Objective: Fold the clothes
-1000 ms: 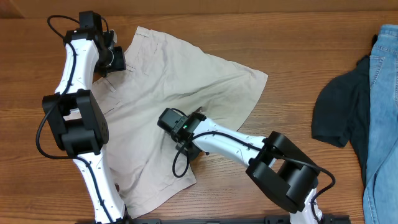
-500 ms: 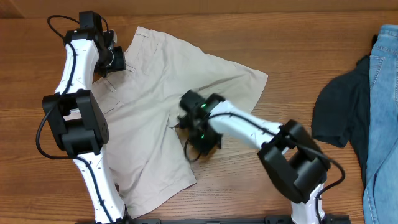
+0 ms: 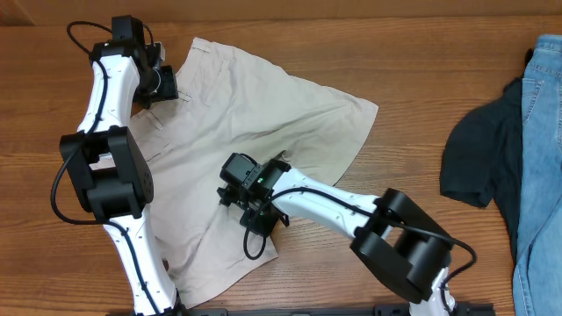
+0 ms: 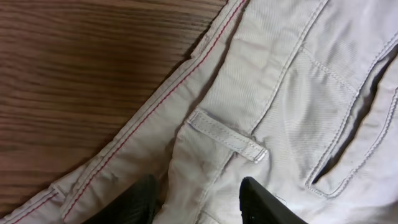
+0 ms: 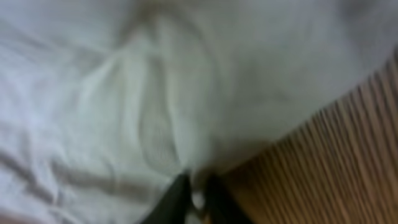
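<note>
The shorts point(image 3: 255, 132) are spread on the surface point(image 3: 413, 53), with one tool at each side of them. The left tool point(image 4: 199, 196) is set partway along the waistband. A fold of waistband is seen between its fingers point(image 4: 258, 199), a belt loop point(image 4: 227, 135) lies just ahead of them, and bare surface is beside them. The right tool point(image 5: 198, 202) is placed at the near edge of the shorts, where cloth is pinched between its fingers and bare surface is just beside it. A dark garment point(image 3: 479, 162) is laid well to the right of that tool, and jeans point(image 3: 537, 158) are touching it on its further side.
</note>
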